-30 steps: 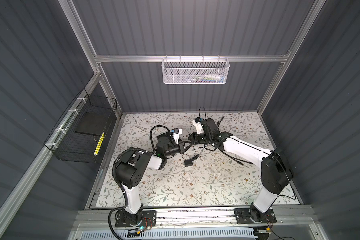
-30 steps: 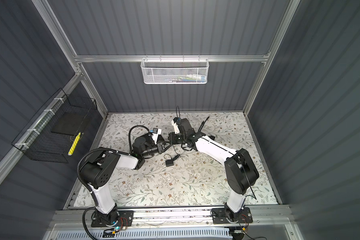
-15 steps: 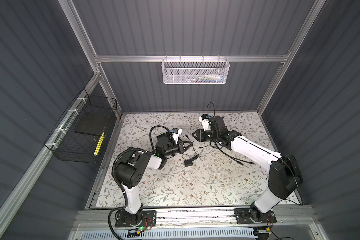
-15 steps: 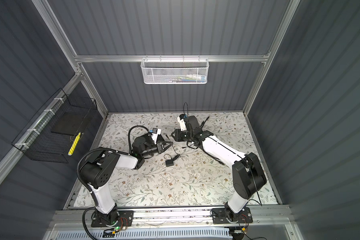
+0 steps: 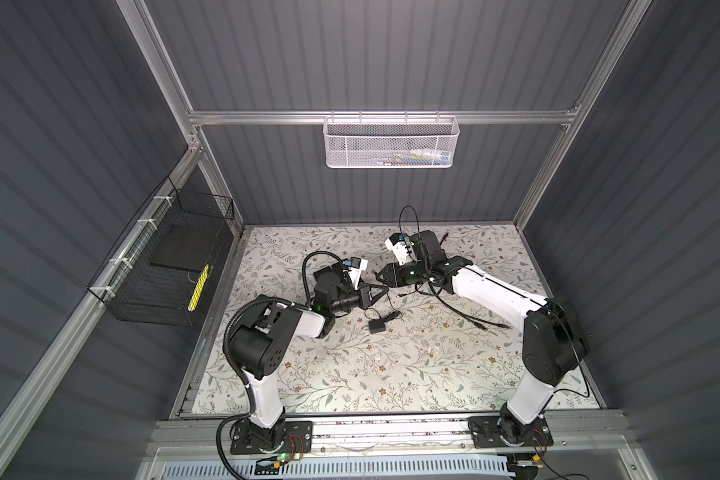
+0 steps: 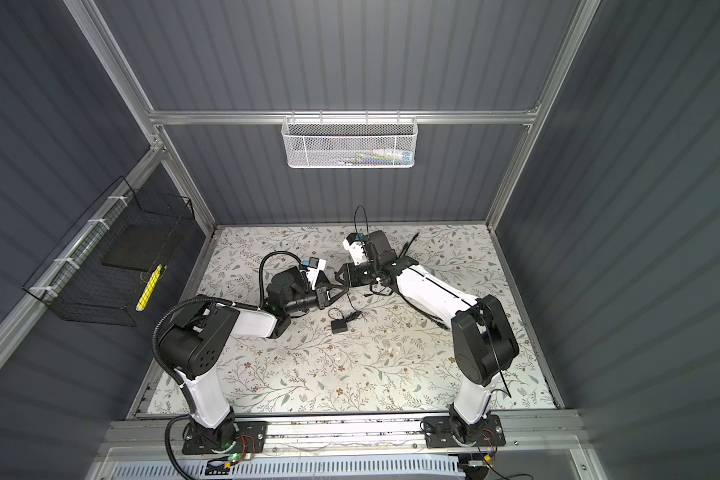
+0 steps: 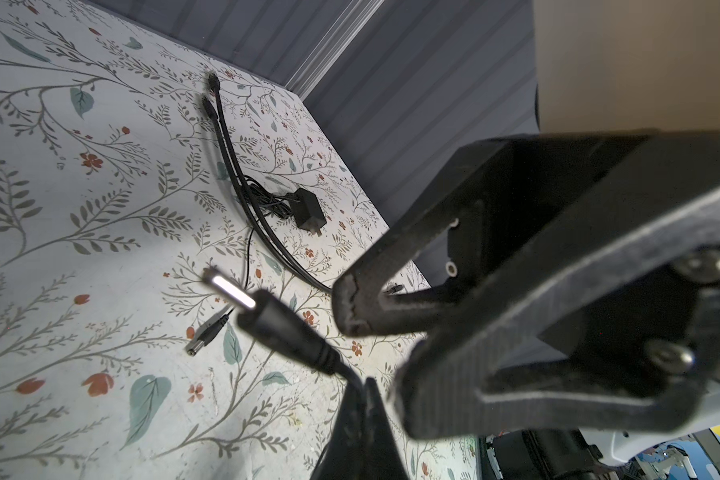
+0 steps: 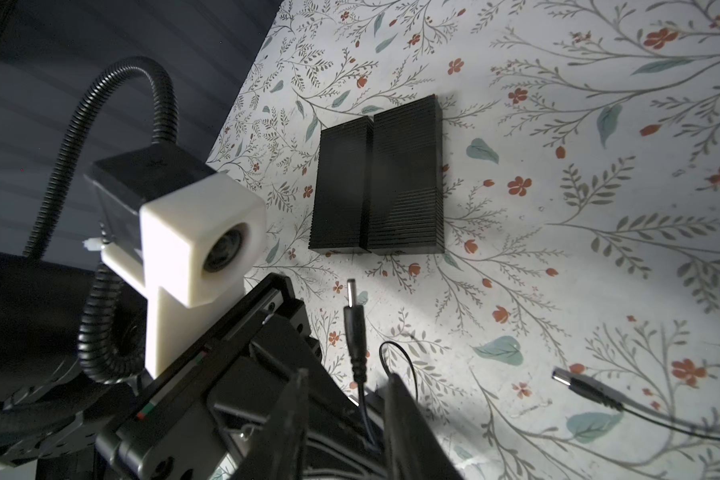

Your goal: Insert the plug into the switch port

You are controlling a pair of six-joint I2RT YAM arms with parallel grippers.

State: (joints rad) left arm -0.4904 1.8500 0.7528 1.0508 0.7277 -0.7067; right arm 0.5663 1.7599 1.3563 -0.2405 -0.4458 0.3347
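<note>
The plug, a black barrel connector with a metal tip, sticks out from my left gripper, which is shut on the thin cable just behind it. The right wrist view shows the plug pointing toward the flat black ribbed switch box, which lies a short way beyond it on the mat. The switch port itself does not show. My right gripper is open, its fingers either side of the plug's cable. In both top views the left gripper and right gripper meet at the mat's middle.
A second barrel plug lies loose on the floral mat beside a black power adapter and two flat black cables. A white mesh basket hangs on the back wall, and a black wire basket hangs on the left wall.
My right gripper has opened. It drew back to the right, then returned close to the left gripper. The left arm has stayed put with the plug.
</note>
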